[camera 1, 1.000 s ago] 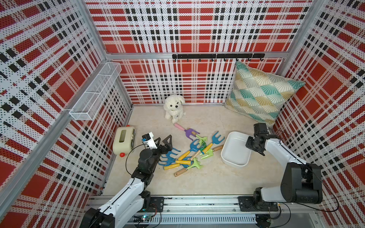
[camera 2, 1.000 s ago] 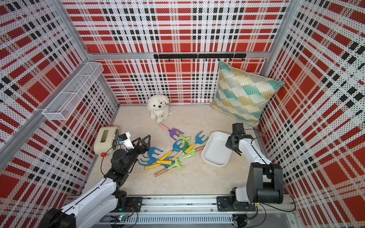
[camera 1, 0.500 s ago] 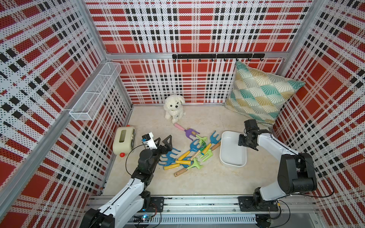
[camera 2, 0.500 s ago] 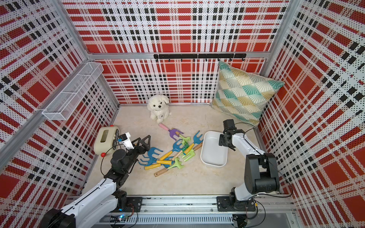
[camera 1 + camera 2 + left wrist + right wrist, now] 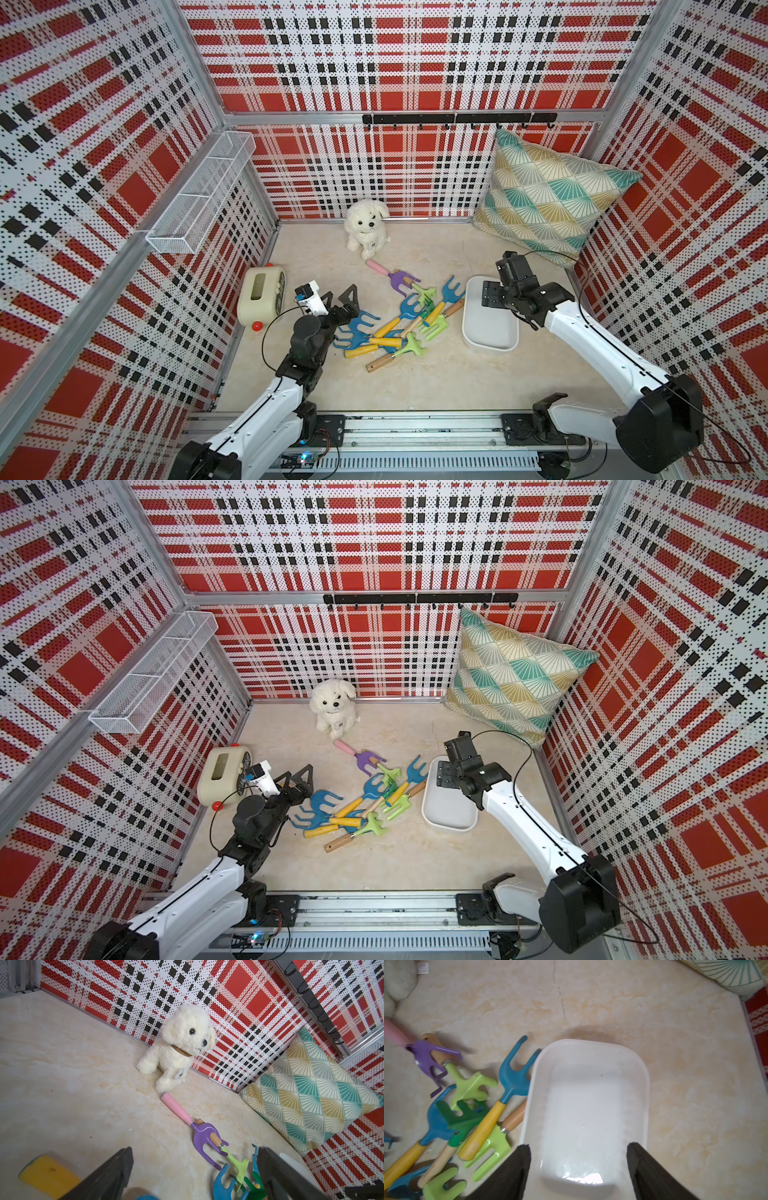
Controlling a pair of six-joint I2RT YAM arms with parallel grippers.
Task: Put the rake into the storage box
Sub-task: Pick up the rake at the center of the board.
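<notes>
Several toy rakes (image 5: 399, 328) lie in a heap mid-floor, blue, green and purple heads on yellow, wooden and pink handles. The white storage box (image 5: 490, 328) (image 5: 449, 816) sits just right of them, touching the heap, with nothing in it. My right gripper (image 5: 490, 294) (image 5: 445, 776) hangs open over the box's far end. In the right wrist view the box (image 5: 587, 1105) lies between and below the fingers of that gripper (image 5: 578, 1147). My left gripper (image 5: 338, 297) (image 5: 296, 777) stands open at the heap's left edge, holding nothing. The left wrist view shows a purple rake (image 5: 202, 1136) ahead of that gripper (image 5: 193, 1153).
A white plush dog (image 5: 368, 226) sits against the back wall. A patterned cushion (image 5: 548, 208) leans in the back right corner. A cream gadget with a red knob (image 5: 259, 297) stands by the left wall, under a wire basket (image 5: 199, 195). A black hook rail (image 5: 457, 119) runs along the back wall.
My right gripper has opened and swung left from the box's far right corner to over its far end. The box turned and slid slightly toward the rakes. The left arm has not moved.
</notes>
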